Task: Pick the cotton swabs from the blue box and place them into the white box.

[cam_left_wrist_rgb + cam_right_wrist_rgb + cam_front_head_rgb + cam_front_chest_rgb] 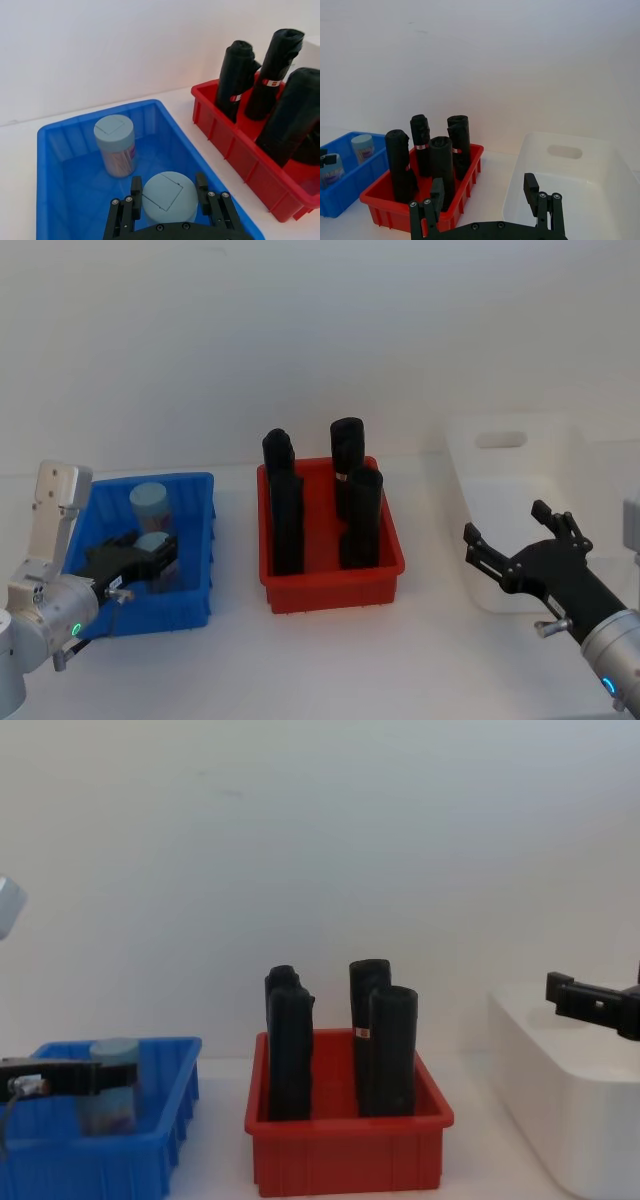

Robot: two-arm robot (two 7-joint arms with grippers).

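Observation:
Two cotton swab jars with pale teal lids stand in the blue box [203, 540] at the table's left. My left gripper [150, 558] reaches down into the box and is shut on the nearer jar [170, 196], one finger pressed to each side. The other jar [116, 150] stands free behind it, toward the back wall of the box. At the far right sits the white box [470, 455]. My right gripper [507, 524] hovers open at its near left corner with nothing between its fingers.
A red bin [330, 592] holding several tall black cylinders [352, 455] stands between the blue box and the white box. The cylinders rise well above the bin's rim. Bare white tabletop lies in front of all three containers.

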